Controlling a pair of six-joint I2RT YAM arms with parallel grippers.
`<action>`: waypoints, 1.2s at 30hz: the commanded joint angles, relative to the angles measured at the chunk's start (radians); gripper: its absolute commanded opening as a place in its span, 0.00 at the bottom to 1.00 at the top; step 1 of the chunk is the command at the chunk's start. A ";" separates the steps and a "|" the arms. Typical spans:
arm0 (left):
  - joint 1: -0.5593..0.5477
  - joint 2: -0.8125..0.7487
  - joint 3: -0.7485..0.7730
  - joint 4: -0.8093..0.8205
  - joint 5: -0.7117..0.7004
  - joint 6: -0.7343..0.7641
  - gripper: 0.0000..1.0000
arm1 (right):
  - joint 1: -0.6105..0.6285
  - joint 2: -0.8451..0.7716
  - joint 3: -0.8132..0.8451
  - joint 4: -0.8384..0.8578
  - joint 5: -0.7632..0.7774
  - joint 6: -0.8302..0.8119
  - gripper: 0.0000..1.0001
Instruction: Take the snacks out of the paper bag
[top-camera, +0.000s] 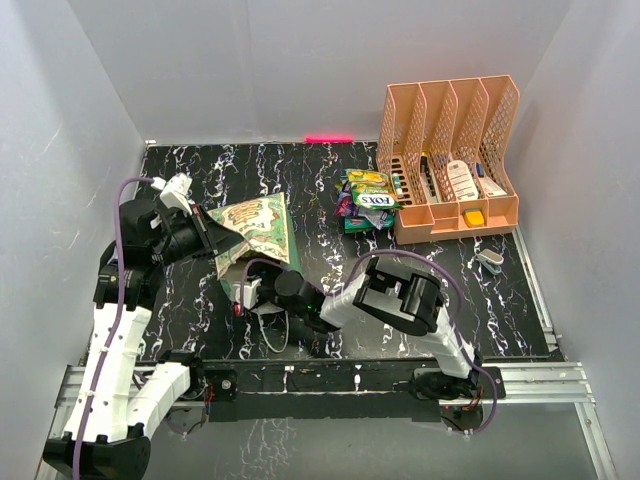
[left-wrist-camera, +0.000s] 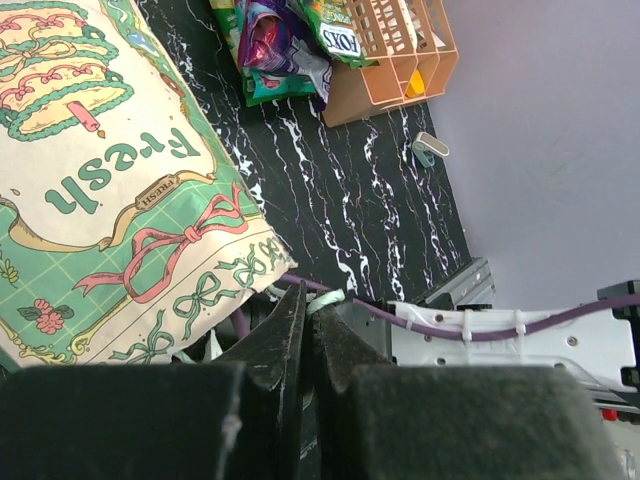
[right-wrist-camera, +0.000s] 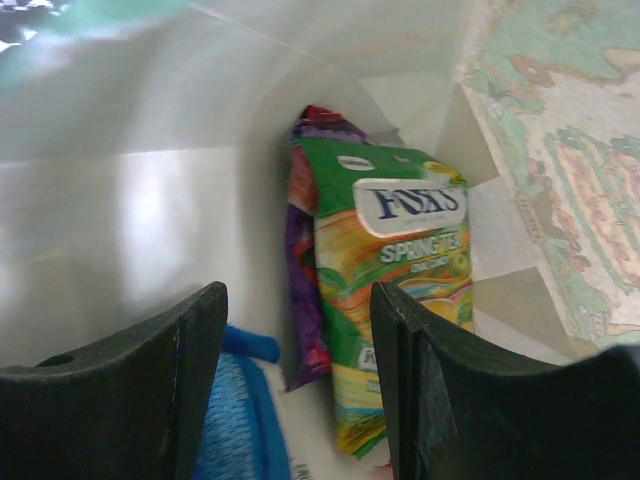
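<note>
The mint-green paper bag lies on its side, its cream "Fresh" panel up. My left gripper is shut on the bag's pale cord handle. My right gripper is open inside the bag's mouth, with the pale interior around it. Ahead of its fingers lie a green FOX'S packet, a purple packet partly under it, and a blue packet near the left finger. None is touched. Several snacks lie piled outside, also in the left wrist view.
A peach mesh organizer with small bottles and boxes stands at the back right, right beside the snack pile; it also shows in the left wrist view. A small grey-and-white object lies in front of it. White walls enclose the black marbled table.
</note>
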 joint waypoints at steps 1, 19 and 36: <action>0.001 -0.006 0.038 0.003 0.029 0.004 0.00 | -0.049 0.028 0.086 0.178 -0.070 0.001 0.63; -0.001 0.006 0.053 -0.005 0.036 0.005 0.00 | -0.132 0.229 0.348 0.122 -0.136 0.056 0.70; -0.003 -0.013 0.064 -0.098 -0.207 0.016 0.00 | -0.142 0.028 0.223 0.033 -0.204 0.078 0.07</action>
